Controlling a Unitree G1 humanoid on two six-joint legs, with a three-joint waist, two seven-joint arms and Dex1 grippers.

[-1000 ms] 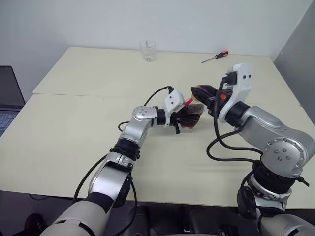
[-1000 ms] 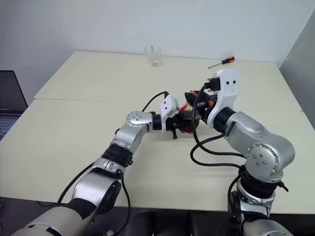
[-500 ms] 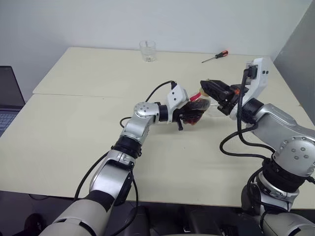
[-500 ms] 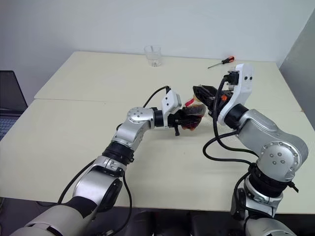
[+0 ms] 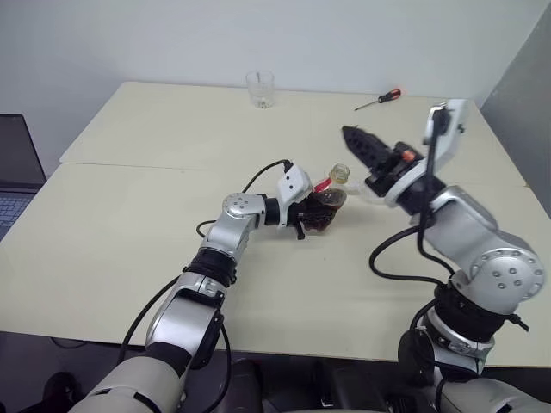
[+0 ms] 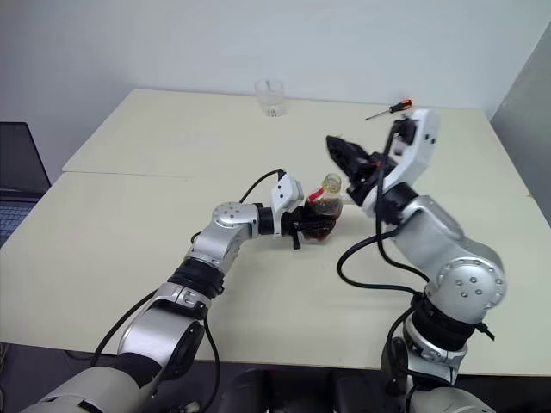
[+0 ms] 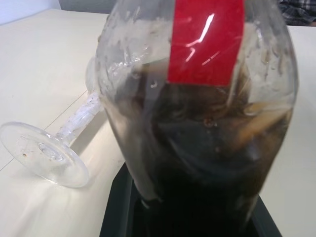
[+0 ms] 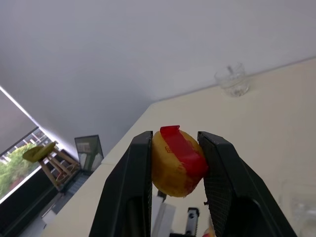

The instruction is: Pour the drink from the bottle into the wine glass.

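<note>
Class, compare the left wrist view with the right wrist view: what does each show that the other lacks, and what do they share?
Left wrist view: the bottle with its red label, holding the dark drink, and the wine glass, stem and foot, behind it. Right wrist view: the right gripper shut on the yellow-and-red cap, with a clear tumbler far off. Shared: the cream table.

I read this as an office or lab test room. Two plain cream tables (image 5: 129, 232) are pushed together, their seam running across the left of my head view, against a bare white wall (image 5: 284, 39). A laptop (image 5: 15, 176) sits at the left edge, a screwdriver (image 5: 376, 100) lies upper right, and a clear tumbler (image 5: 259, 89) stands top centre.
</note>
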